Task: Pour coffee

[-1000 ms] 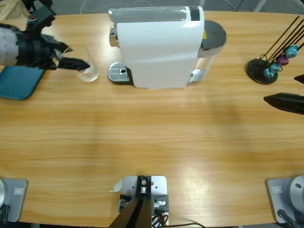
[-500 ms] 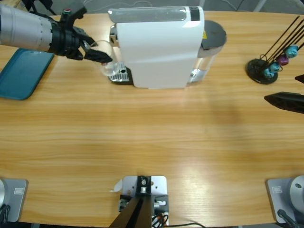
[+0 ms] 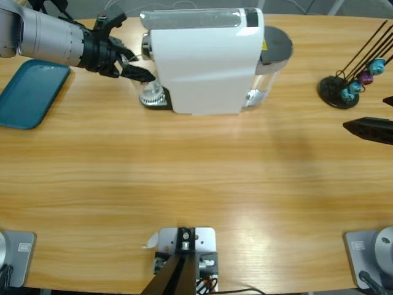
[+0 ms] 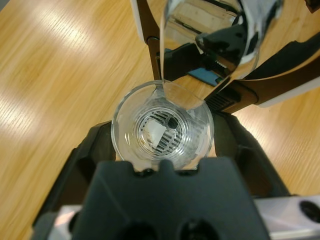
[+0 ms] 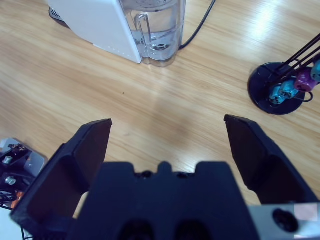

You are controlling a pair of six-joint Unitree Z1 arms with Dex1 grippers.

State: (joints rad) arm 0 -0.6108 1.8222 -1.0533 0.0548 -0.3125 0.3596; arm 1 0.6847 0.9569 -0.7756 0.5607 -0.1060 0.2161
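Placement stage of a coffee-pouring task, read left to right. Blue tray (image 3: 27,92) lies bare at the bench's (image 3: 196,184) far left. Left end effector (image 3: 142,76) has its jaws closed around a clear glass cup (image 4: 162,125), holding it on or just over the metal drip grate (image 3: 155,98) at the front of the white coffee machine (image 3: 206,58); whether the cup rests on the grate cannot be told. The left wrist view looks down through the cup to the grate slots: the cup is empty, and no coffee shows anywhere. Capsule stand (image 3: 344,86) sits at the bench's right end. Right end effector (image 5: 167,135) hangs wide open and empty, well apart from the machine. Judged progress: cup delivered; release, brewing and pouring remain.
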